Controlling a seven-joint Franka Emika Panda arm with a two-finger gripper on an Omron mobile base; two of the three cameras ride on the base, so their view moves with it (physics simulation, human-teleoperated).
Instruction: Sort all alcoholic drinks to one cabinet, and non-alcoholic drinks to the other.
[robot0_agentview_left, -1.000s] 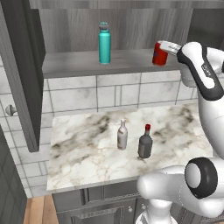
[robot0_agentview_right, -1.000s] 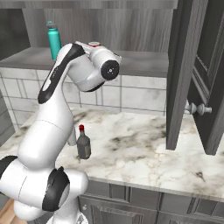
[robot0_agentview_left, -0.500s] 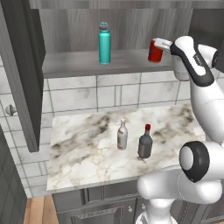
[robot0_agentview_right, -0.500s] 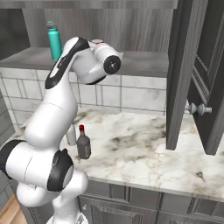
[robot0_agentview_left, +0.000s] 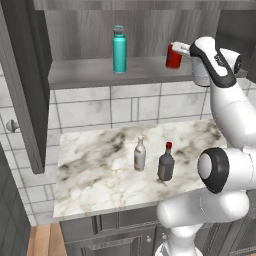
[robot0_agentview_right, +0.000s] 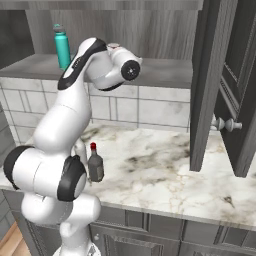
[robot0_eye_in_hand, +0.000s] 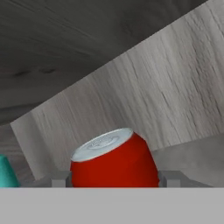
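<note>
While the fingers (robot0_eye_in_hand: 114, 178) clamp the short red soda can with a silver top (robot0_agentview_left: 173, 56) from both sides, it sits at the grey cabinet shelf (robot0_agentview_left: 90, 75), right of the tall teal cylindrical bottle (robot0_agentview_left: 119, 49). Below that shelf, on the marble surface (robot0_agentview_left: 95, 170): slim pale beige-white long-necked bottle (robot0_agentview_left: 140, 154), just beside the squat dark grey red-capped bottle (robot0_agentview_left: 166, 162).
</note>
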